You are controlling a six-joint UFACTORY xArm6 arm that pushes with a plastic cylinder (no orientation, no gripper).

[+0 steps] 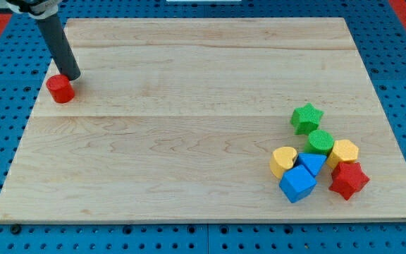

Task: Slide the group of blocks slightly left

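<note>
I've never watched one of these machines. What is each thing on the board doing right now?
my tip: touching red cylinder, far from the group.
green star: top of cluster.
green cylinder, yellow hexagon, yellow heart, blue triangle, blue cube, red star: clustered.

1. My tip (72, 75) stands on the board (189, 70) near its top-left corner in the view.
2. The red cylinder (60, 89) lies just below and left of my tip, touching it or nearly so.
3. All other blocks cluster far to the right of my tip and well below it.
4. Nearest my tip in height is the green star (306, 118); the green cylinder (321, 141) sits just beneath it.
5. Lower, left to right: yellow heart (283, 161), blue triangle (311, 164), yellow hexagon (344, 151).
6. Farthest below my tip: blue cube (297, 183), with the red star (348, 179) at its right.
</note>
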